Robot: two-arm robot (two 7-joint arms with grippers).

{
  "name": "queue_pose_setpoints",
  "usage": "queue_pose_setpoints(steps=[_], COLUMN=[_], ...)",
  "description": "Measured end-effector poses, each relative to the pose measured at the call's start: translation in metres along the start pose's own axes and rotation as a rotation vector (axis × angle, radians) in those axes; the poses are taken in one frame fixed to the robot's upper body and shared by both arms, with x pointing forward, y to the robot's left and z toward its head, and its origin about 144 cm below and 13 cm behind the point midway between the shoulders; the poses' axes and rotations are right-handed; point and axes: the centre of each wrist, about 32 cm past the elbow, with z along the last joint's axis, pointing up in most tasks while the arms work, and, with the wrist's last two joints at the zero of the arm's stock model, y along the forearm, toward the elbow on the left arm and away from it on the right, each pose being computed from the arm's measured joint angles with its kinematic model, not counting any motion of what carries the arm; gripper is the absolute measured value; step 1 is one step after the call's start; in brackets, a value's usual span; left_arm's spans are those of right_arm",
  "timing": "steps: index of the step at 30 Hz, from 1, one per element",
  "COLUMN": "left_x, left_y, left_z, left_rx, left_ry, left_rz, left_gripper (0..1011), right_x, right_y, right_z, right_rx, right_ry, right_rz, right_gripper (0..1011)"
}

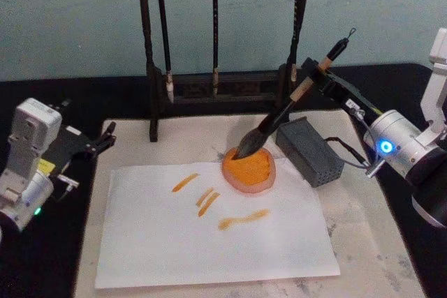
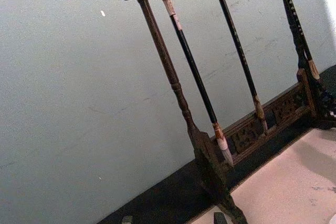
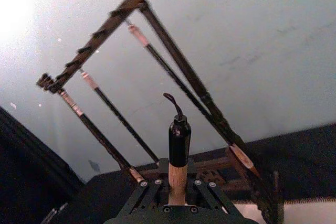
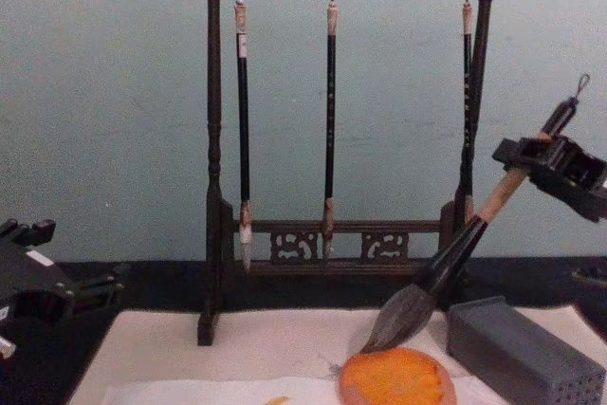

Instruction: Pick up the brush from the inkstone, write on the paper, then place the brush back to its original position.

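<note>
My right pincer (image 1: 316, 80) is clamped on the tan handle of the brush (image 1: 285, 111), in the upper right of the head view. The brush slants down toward the centre of the frame. Its dark tuft hangs at the far rim of the inkstone (image 1: 250, 170), which sits just right of centre on the felt mat (image 1: 370, 242). From the chest view the tuft tip looks just above that rim, but I cannot tell whether it touches.

The paper (image 1: 209, 239) fills the lower middle of the frame and carries four orange strokes (image 1: 241, 220), so I judge the writing done and the step in hand to be the return of the brush.

The next move calls for lowering the tuft into the orange dish. I should let the handle come to rest before I release, and keep clear of the grey perforated block (image 1: 307, 150) just right of the dish and the brush rack (image 1: 216, 92) behind it.

My left pincer (image 1: 105, 143) is parked at the left edge of the frame, over the dark bench beside the mat
</note>
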Motion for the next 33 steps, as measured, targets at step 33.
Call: queue_pose_setpoints(steps=[33], left_x=[0.000], left_y=[0.000], left_z=[0.000], left_rx=[0.000], left_ry=[0.000], left_rz=[0.000], left_gripper=[1001], right_x=[0.026], right_y=[0.015], right_z=[-0.010], right_rx=[-0.047], right_ry=[0.222], right_rz=[-0.125], right_gripper=[178])
